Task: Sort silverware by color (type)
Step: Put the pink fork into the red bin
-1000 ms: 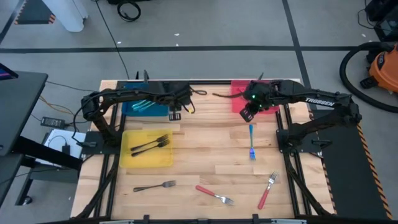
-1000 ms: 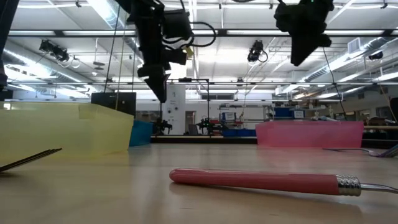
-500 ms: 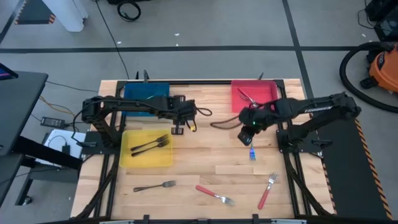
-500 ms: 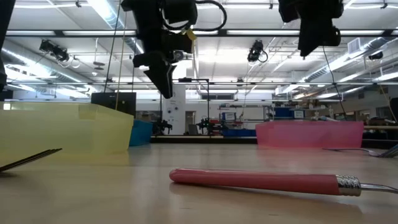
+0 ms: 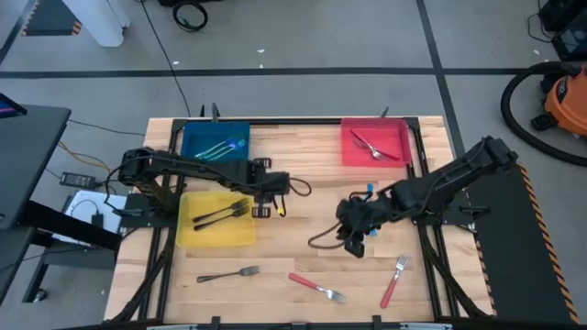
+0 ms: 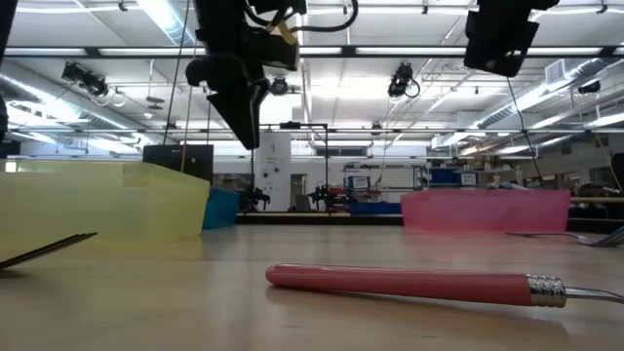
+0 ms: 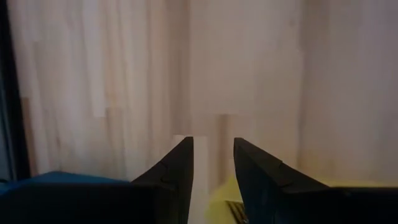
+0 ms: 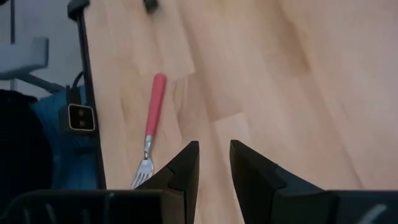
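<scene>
Wooden planks made up the table [image 5: 303,229] under me, with three flat trays set on it. My left gripper [image 5: 266,203] hung above bare wood just beside the yellow tray [image 5: 216,238], its two fingers [image 7: 180,168] parted by a narrow gap with nothing between them. My right gripper [image 5: 353,236] hovered over the middle of the table, near a blue-handled fork [image 5: 371,190] that showed only partly past my arm. Its fingers [image 8: 183,165] also stood slightly apart and held nothing.

From my right wrist I saw a red-handled fork [image 8: 149,134] lying flat on the wood, tines toward the camera.

Two black-handled forks [image 5: 222,214] lay side by side in the yellow tray. The blue tray [image 5: 197,135] held teal-handled forks [image 5: 218,149], though I could not count them. Two forks [image 5: 370,146] lay in the red tray [image 5: 396,130] at the far right side.

Loose on the near part of the table were a black-handled fork [image 5: 227,274] on the left, a red-handled fork [image 5: 316,288] near the middle, and another red-handled fork [image 5: 394,280] toward the right. In the low view a red handle [image 6: 400,283] lay across the foreground, with the yellow tray's wall [image 6: 107,200] to one side.
</scene>
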Tool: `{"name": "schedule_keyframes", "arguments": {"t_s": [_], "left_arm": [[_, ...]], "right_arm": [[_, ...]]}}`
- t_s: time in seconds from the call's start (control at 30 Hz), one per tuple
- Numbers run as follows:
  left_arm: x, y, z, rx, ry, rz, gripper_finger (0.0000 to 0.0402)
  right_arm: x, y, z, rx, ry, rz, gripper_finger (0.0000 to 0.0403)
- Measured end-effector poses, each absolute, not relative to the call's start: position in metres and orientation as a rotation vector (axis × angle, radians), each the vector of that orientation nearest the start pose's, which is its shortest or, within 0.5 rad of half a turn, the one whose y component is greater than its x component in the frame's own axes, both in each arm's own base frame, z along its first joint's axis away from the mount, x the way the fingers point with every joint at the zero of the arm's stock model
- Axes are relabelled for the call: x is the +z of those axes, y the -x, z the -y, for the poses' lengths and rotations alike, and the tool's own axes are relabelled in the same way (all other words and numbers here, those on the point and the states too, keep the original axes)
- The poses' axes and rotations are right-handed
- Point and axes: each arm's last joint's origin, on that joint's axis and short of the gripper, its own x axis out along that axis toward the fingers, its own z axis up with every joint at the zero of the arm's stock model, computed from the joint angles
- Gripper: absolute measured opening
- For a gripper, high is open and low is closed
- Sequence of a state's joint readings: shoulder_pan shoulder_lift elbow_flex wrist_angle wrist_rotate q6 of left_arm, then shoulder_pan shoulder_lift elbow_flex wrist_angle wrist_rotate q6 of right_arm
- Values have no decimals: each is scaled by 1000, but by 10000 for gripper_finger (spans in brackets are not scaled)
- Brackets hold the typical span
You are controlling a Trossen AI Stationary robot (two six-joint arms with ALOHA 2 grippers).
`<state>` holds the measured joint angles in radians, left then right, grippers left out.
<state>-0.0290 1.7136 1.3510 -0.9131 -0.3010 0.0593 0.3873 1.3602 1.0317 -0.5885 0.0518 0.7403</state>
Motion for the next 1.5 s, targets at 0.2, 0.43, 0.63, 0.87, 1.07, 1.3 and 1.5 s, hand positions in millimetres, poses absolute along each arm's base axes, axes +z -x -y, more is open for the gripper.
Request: {"name": "schedule_keyframes", "arguments": {"t_s": [0.2,0.43,0.63,0.87,1.07,1.3,1.5], "left_arm": [[243,-334,24,182,-244,-1258,114],[241,-326,48,172,-232,-1301,114],[240,-318,65,180,-216,-1336,114],[240,-311,81,172,-215,-1350,114],[240,-309,90,180,-196,-1343,114],[240,-308,93,181,-190,-1338,114],[240,-310,93,193,-165,-1319,114]], "right_arm": [[242,-270,-121,0,-456,-980,99],[219,-297,-142,158,-388,-911,99],[202,-319,-146,246,-443,-854,100],[188,-323,-152,263,-442,-891,116],[185,-323,-167,263,-511,-852,141],[176,-313,-194,286,-481,-859,148],[171,-304,-208,284,-363,-843,147]]}}
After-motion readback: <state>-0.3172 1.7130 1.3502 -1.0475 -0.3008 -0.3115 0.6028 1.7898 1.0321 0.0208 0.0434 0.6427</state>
